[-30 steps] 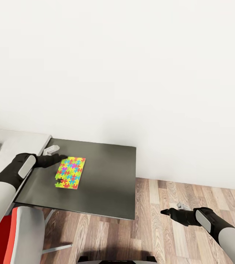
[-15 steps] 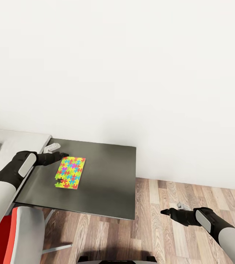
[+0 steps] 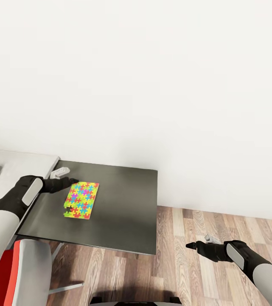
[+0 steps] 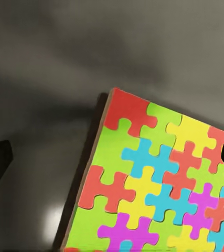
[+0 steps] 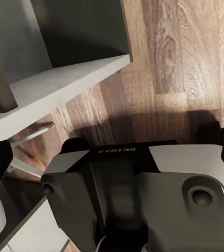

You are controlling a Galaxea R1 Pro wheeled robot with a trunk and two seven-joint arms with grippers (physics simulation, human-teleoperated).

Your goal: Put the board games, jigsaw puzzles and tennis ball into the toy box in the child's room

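Lying flat, bright multicoloured jigsaw puzzle

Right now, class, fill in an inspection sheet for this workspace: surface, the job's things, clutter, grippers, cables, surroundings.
Surface: dark table, flat against the white wall.
Job's things: one puzzle lies flat on the table, with a piece-shaped gap at one near corner.
Clutter: nothing seen on the table besides the puzzle.
Grippers: left gripper is open at the puzzle's far corner, one finger above the sheet's edge, not gripping. Right gripper hangs over the floor; whether it is open cannot be told.
Cables: nothing seen.
Surroundings: wood floor; red and grey chair by the table's near edge; pale grey surface to the table's left.
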